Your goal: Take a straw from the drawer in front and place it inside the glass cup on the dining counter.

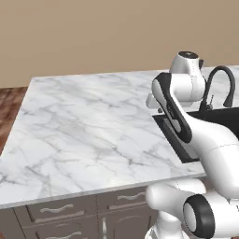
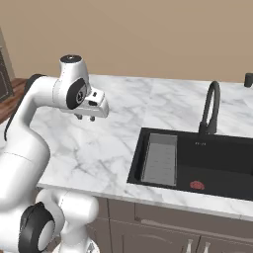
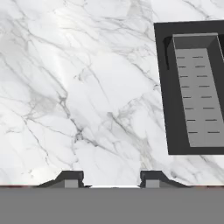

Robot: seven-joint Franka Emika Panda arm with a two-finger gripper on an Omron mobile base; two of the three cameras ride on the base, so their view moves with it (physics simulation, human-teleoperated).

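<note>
My gripper point(image 2: 85, 117) hangs a little above the white marble dining counter point(image 2: 118, 143), left of the sink, and points down. In the hand view its fingertips point(image 3: 70, 177) stand apart over bare marble with nothing between them, so the gripper point(image 3: 110, 177) is open. A small dark cylinder point(image 2: 248, 79) at the far right edge of the counter looks like the glass cup. Grey-brown drawer fronts with curved silver handles point(image 1: 57, 209) run under the counter's near edge, all shut; I cannot tell which is the task's drawer. The straw is hidden.
A black sink point(image 2: 207, 165) is set into the counter to the right, with a grey slotted tray point(image 3: 199, 87) at its left end and a small red thing point(image 2: 197, 185) on its floor. A black arched faucet point(image 2: 211, 106) stands behind it. Wood floor point(image 1: 9, 105) lies left of the counter.
</note>
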